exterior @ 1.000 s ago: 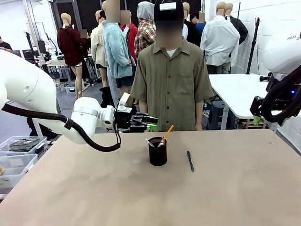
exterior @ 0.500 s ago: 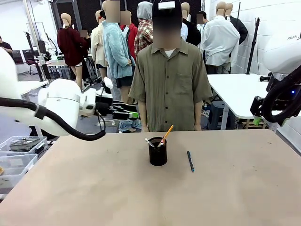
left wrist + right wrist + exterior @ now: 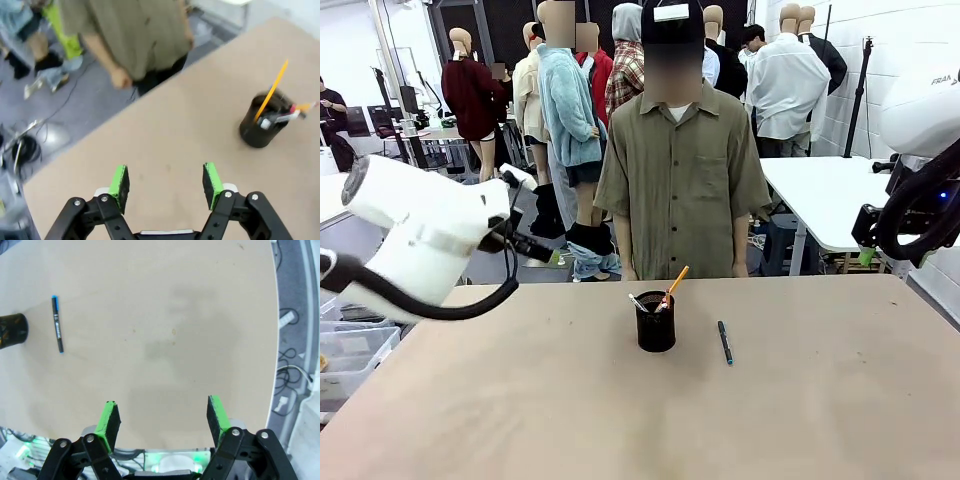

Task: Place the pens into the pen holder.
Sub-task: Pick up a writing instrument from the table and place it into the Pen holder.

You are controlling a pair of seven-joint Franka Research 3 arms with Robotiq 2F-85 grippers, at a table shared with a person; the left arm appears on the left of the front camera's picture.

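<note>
The left gripper (image 3: 165,175) stands wide open and empty, its green pads well apart with only bare table (image 3: 165,125) between them. It hangs above the table's left part, well clear of the holder (image 3: 260,132), a placing that suits an arm with nothing in hand. The right gripper (image 3: 162,407) is likewise spread wide and holds nothing. It hovers high over the table's right side, looking down on open tabletop, so it blocks nothing.

The holder stands upright near the table's middle, on the side toward the person (image 3: 682,170). A pencil (image 3: 272,90) leans in it, tilted against the rim because it is far longer than the cup is deep. A silver pen (image 3: 638,301) pokes out beside it, leaning the other way. The dark pen (image 3: 57,322) lies flat on the table just to the right of the holder, apart from it. All but one appear done. The dark pen seems the one left, and the right gripper looks the nearer to it.
</note>
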